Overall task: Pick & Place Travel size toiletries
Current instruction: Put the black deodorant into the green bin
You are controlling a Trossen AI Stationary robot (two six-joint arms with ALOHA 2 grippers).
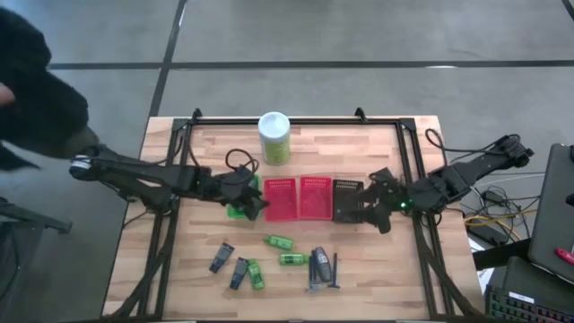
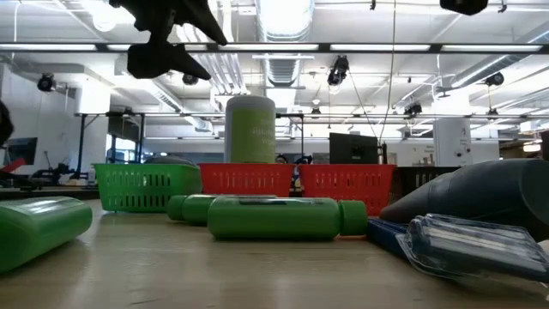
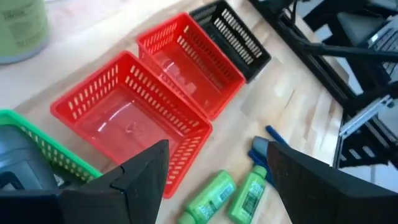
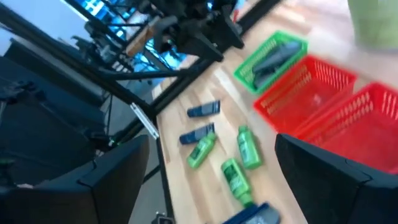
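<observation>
Hovering over the green basket (image 1: 240,199) at the left end of the basket row, the left gripper (image 1: 254,205) has its fingers (image 3: 146,171) partly open with nothing between them, as we see in the left wrist view. In that basket we make out one dark grey tube (image 4: 273,57) lying flat. The right gripper (image 1: 377,209) hangs above the black basket (image 1: 346,199) at the row's other end; its fingers are also parted and empty in its own wrist view.

Between those two baskets we count two red baskets (image 1: 298,197) side by side, both bare inside. Behind the row stands a tall green canister (image 1: 274,138) with a white lid; it carries pale lettering, but we cannot read it.

On the bare wood (image 1: 386,269) in front of the baskets lie the remaining travel size toiletries. Two green mini bottles (image 1: 279,241) (image 1: 293,259) rest near the middle, their printed labels too small for us to read. To the left we see two dark tubes (image 1: 221,257) (image 1: 239,272) and another green bottle (image 1: 256,274) just beside the second tube. To the right sits a dark tube (image 1: 318,265) with a thin dark stick (image 1: 335,270) alongside and a thin blue-handled razor on its other side.

In the low view a green bottle (image 2: 274,216) lies on its side nearest the camera.
</observation>
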